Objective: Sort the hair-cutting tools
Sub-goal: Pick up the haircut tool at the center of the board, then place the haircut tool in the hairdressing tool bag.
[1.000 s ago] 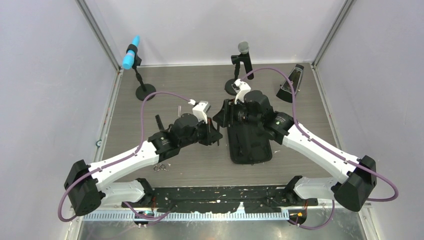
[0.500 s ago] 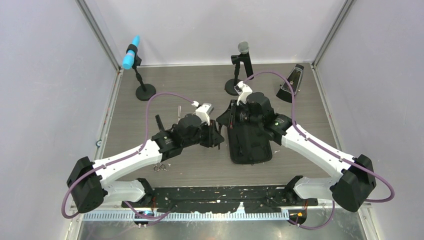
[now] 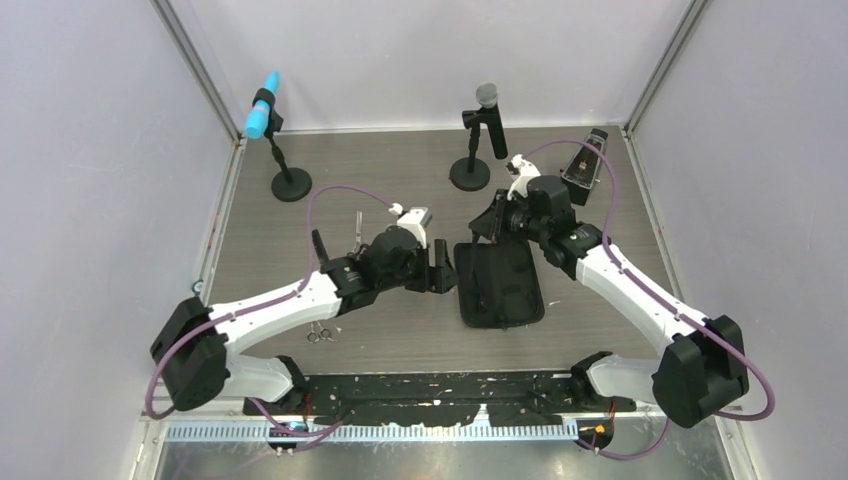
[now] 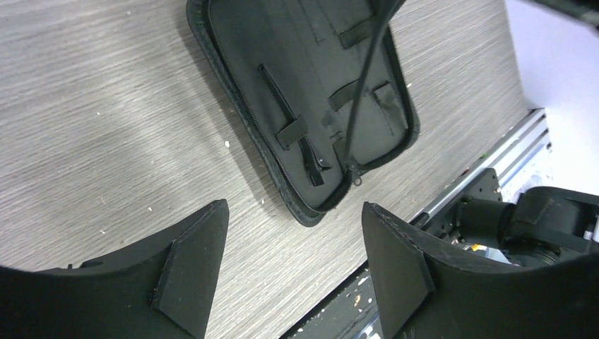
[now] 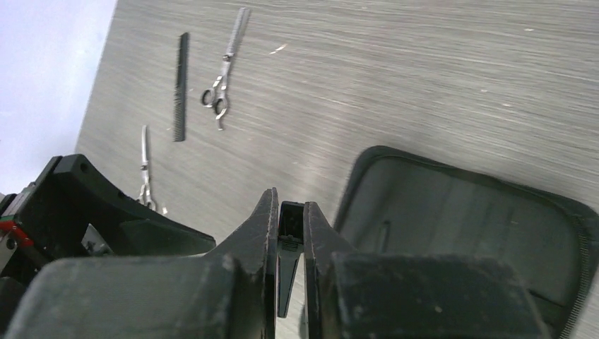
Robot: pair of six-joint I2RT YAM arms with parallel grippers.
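The black zip case [image 3: 500, 290] lies open on the table. One thin black hair clip [image 4: 305, 152] sits under a strap inside the case [image 4: 311, 70]. My right gripper [image 3: 485, 227] hovers at the case's far edge, shut on another black hair clip [image 5: 286, 247]. My left gripper [image 3: 445, 268] stands open and empty just left of the case. To the left lie the flat black comb [image 5: 181, 86], toothed silver scissors [image 5: 226, 63] and plain silver scissors [image 5: 145, 166]. From above, two pairs of scissors [image 3: 321, 335] lie near the left arm.
A blue-headed microphone [image 3: 264, 108] stands at the back left and a grey-headed one [image 3: 486, 97] at the back middle, each on a round black base. A dark wedge-shaped object [image 3: 585, 165] sits at the back right. Walls enclose the table.
My left gripper has opened. My right gripper has closed on a hair clip and moved right, to the case's far edge.
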